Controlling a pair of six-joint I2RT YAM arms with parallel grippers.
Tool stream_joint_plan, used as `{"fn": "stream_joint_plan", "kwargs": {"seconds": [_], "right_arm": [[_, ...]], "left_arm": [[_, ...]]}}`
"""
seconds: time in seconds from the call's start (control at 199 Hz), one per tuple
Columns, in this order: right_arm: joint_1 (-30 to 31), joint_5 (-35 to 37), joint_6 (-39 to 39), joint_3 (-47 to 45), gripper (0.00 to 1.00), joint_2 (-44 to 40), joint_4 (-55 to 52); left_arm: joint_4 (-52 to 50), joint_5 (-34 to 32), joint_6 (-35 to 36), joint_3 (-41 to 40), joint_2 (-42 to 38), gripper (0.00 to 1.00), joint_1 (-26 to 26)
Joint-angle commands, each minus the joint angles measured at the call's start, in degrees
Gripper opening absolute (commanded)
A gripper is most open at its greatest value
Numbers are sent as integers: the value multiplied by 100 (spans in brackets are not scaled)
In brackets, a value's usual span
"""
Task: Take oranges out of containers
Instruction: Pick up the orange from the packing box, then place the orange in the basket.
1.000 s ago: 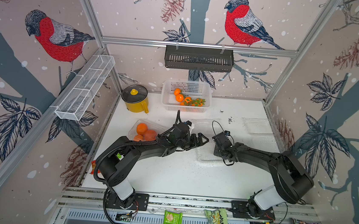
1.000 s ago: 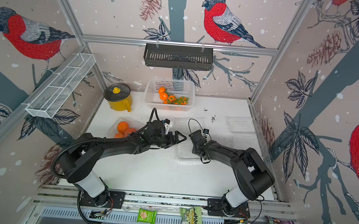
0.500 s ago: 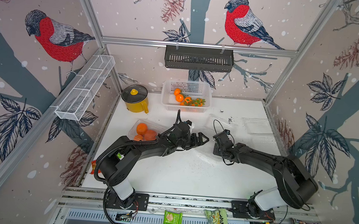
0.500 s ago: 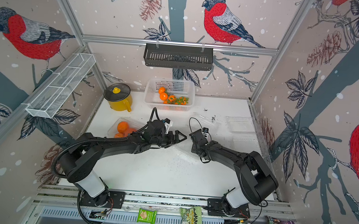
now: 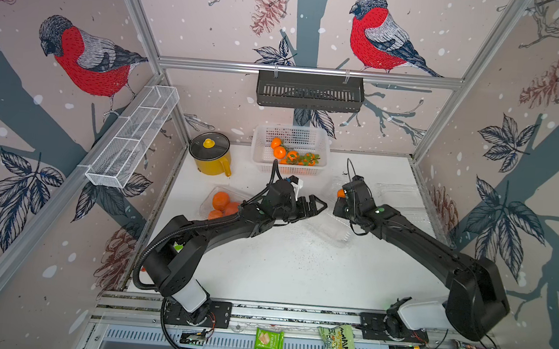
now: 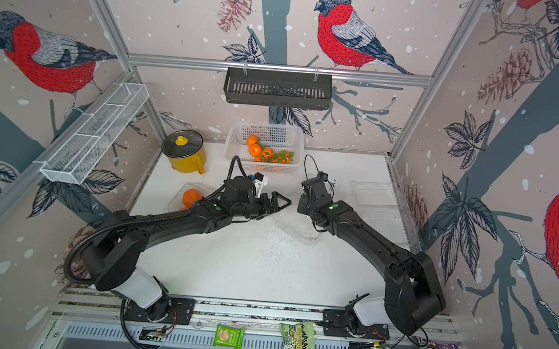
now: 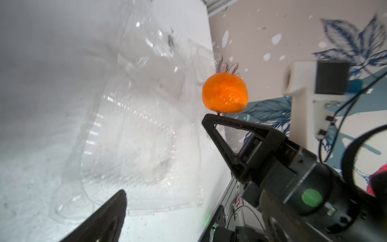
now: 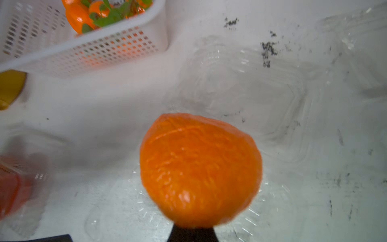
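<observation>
A small round orange, peel glossy and wrinkled, is pinched at its stem by the closed right claw above a clear, ribbed thin-plastic container. The left claw is spread wide.

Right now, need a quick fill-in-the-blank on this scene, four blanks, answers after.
The right tool is shut on an ____.
The left tool stands ____ and empty.
The white basket holds small oranges with ____ leaves.
The yellow pot has its lid ____.
Missing: orange, open, green, on.
</observation>
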Motion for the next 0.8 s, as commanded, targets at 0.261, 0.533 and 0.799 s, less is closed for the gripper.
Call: {"fn": "stream_joint_plan", "kwargs": {"seconds": [0.261, 0.533, 0.799], "right_arm": [[-511, -1926, -520, 3136, 6, 2557, 742], [-688, -2927, -122, 6274, 6, 5254, 485], [-860, -3275, 217, 7339, 14, 6313, 736]], "left_arm": [[-972, 192, 558, 763, -482, 98, 1400], [-969, 552, 424, 640, -508, 98, 1810], [-978, 619, 441, 488, -416, 98, 1825]]}}
